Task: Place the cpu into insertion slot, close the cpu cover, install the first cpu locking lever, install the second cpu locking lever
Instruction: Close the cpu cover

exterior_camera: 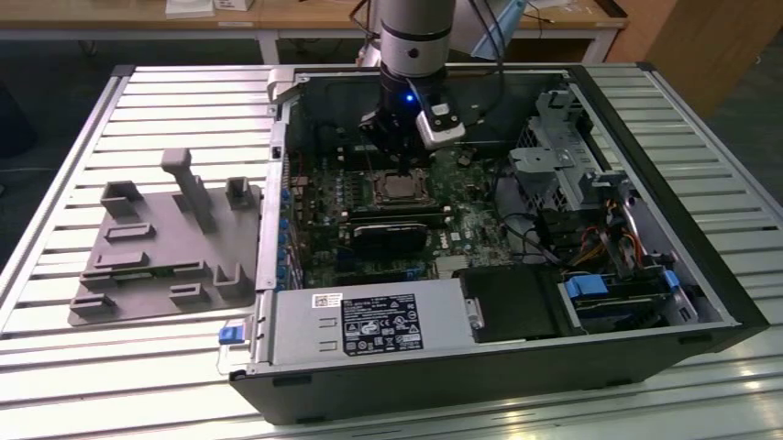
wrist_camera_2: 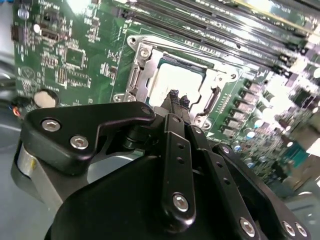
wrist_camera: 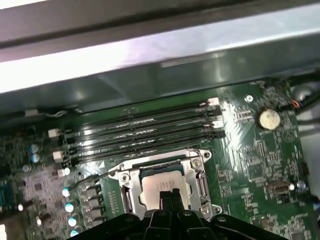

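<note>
In the exterior view, an open black computer case [exterior_camera: 514, 367] was seen lying on a slatted metal table [exterior_camera: 135, 367], with a grey moulded fixture [exterior_camera: 159, 247] beside it towards the exterior view's left. A silver-and-black robot arm [exterior_camera: 413, 37] was lowered into the case, and its black gripper [exterior_camera: 401, 167] was held just above the small square silver-topped cpu [exterior_camera: 398, 189] on the green circuit board [exterior_camera: 367, 197].

In the second wrist view, the gripper [wrist_camera_2: 178, 96] was shown with its two black fingertips [wrist_camera_2: 173, 94] pressed together and nothing held between them. They were poised close over the cpu [wrist_camera_2: 175, 80], which was seated in the dark-rimmed square insertion slot [wrist_camera_2: 182, 63]. The thin silver metal cpu cover [wrist_camera_2: 220, 80] was laid flat, framing the chip.

In the first wrist view, the closed gripper [wrist_camera: 169, 194] was seen over the near edge of the cpu [wrist_camera: 157, 182]. The cpu cover [wrist_camera: 131, 187] was seen around the chip, with four long black memory slots [wrist_camera: 140, 132] just beyond. A thin wire lever [wrist_camera: 90, 178] was seen angled out beside the cover.
</note>
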`<state>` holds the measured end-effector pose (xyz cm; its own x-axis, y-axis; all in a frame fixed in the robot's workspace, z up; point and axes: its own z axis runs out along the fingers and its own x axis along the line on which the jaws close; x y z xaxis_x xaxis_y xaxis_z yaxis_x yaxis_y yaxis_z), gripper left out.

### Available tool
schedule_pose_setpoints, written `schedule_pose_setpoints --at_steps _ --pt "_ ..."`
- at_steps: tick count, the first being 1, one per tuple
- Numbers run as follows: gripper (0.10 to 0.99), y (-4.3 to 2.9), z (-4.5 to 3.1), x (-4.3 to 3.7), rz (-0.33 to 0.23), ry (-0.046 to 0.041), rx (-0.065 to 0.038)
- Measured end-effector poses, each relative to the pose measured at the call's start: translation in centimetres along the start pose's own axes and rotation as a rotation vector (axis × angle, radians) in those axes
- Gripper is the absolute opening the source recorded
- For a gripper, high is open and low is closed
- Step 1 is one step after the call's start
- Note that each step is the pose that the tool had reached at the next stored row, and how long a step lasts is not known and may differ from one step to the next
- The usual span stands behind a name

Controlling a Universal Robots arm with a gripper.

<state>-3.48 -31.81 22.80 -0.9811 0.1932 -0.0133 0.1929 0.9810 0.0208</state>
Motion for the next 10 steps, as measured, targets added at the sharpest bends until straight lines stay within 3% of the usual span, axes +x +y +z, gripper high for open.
schedule_pose_setpoints --at_steps 5,10 --pt "0.102 0.0 0.05 0.0 -0.09 0.0018 -0.001" --pt "0.102 0.0 0.02 0.0 -0.104 0.0021 -0.001"
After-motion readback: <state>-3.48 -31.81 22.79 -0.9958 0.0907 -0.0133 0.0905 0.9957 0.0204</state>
